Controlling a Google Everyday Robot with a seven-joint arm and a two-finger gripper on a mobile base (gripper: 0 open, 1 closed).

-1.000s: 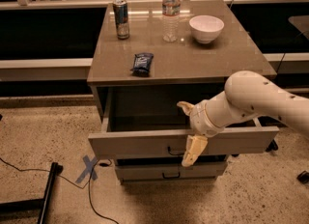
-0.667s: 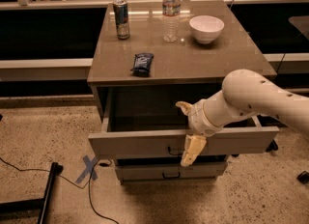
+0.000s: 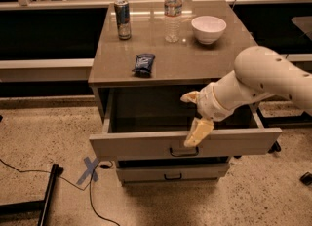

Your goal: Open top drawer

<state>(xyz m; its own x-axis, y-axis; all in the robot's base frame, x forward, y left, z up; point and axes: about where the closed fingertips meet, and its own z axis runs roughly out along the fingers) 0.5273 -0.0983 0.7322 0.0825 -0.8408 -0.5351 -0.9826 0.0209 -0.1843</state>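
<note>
- The gripper (image 3: 195,114) sits above the front edge of the top drawer, its two pale yellow fingers (image 3: 199,132) spread wide with nothing held between them.
- One finger points down and lies across the upper edge of the drawer's front panel; the other points away to the left, over the open cavity behind the panel.
- The small black handle (image 3: 184,151) is just below the tip of the lower finger, a little to its left; whether the finger touches it cannot be told.
- The top drawer (image 3: 136,144) stands drawn out from the cabinet, its grey-beige front panel running to both sides of the fingers, its dark inside lying behind them.
- Below the fingers, set further back, is a shorter drawer front (image 3: 146,174), shut.
- The white arm (image 3: 263,79) runs off to the right and upward from the fingers.
- Above and behind the fingers is the cabinet top (image 3: 219,59). On it, up and to the left, lies a dark snack packet (image 3: 144,63).
- Further back stand a can (image 3: 122,19), a water bottle (image 3: 172,11) and a white bowl (image 3: 208,28).
- On the floor, down and well to the left of the fingers, are a blue tape cross (image 3: 89,169) and a black cable (image 3: 92,200).
</note>
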